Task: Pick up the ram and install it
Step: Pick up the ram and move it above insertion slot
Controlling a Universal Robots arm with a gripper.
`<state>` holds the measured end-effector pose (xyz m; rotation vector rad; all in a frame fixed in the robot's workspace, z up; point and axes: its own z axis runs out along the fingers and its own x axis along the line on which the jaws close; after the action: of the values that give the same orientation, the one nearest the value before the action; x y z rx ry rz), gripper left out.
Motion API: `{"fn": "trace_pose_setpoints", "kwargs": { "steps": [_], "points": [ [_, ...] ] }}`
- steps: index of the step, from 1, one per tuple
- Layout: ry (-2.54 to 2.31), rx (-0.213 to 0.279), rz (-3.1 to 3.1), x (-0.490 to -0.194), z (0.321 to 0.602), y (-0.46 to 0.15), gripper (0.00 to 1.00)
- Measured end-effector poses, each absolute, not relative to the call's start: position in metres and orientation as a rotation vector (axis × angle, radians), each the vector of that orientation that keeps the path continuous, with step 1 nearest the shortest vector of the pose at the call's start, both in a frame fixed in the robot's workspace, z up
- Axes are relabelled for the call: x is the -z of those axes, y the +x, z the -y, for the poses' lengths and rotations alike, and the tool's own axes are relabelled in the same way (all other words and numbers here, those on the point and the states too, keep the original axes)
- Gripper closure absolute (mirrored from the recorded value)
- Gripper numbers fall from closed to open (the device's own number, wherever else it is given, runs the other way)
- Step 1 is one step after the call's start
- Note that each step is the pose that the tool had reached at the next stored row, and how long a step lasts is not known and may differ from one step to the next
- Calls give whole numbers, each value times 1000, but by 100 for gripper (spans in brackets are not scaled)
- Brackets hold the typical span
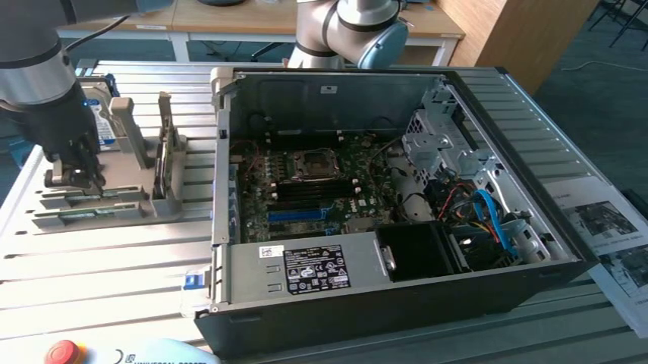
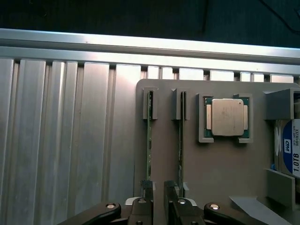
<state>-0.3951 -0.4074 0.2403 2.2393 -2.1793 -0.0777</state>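
Note:
Two ram sticks, thin green boards, stand on edge in slots of a tan holder [image 2: 211, 178]: one ram [image 2: 150, 140] and a second ram [image 2: 180, 140] beside it. My gripper [image 2: 159, 190] hangs low over their near ends. Its fingers [image 2: 147, 187] stand a little apart, with bare holder in the gap and no stick between them. In the exterior view the gripper [image 1: 73, 176] is at the far left, right above the ram sticks [image 1: 89, 199] in the grey holder [image 1: 127, 205]. The motherboard [image 1: 314, 189] lies inside the opened PC case [image 1: 303, 269].
A processor chip [image 2: 228, 117] sits in its own pocket of the holder, and a hard drive [image 2: 290, 150] stands at the holder's edge. A second arm's base [image 1: 354, 30] rises behind the case. A red stop button [image 1: 63, 353] and papers [image 1: 608, 227] lie on the slatted table.

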Motion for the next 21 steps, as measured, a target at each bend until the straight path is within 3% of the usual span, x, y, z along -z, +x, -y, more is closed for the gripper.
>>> {"fn": "trace_pose_setpoints", "kwargs": {
  "steps": [21],
  "points": [
    [2239, 78, 2179, -225, 417, -395, 76]
  ]
}}
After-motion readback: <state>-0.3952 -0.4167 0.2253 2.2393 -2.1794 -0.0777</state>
